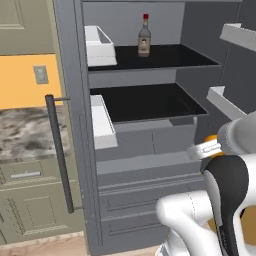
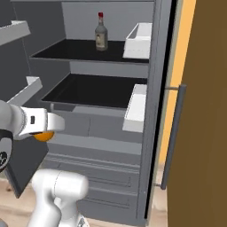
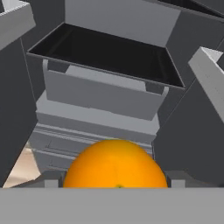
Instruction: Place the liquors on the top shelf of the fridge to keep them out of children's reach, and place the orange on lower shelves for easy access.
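Open grey fridge (image 1: 75, 125) ahead, gripper (image 3: 114, 186) wide, grasping orange (image 3: 114, 164) between its fingers

orange (image 3: 114, 164): smooth, faintly glossy
bottle (image 1: 144, 38): grey-brown glass, red cap
shelves (image 1: 150, 100): flat matt black
counter (image 1: 22, 132): mottled stone
handle (image 1: 60, 152): dark matt bar

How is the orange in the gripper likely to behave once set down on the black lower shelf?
The orange is round and smooth, so it would probably roll on the flat lower shelf. It looks firm, likely keeping its shape between the gripper fingers.
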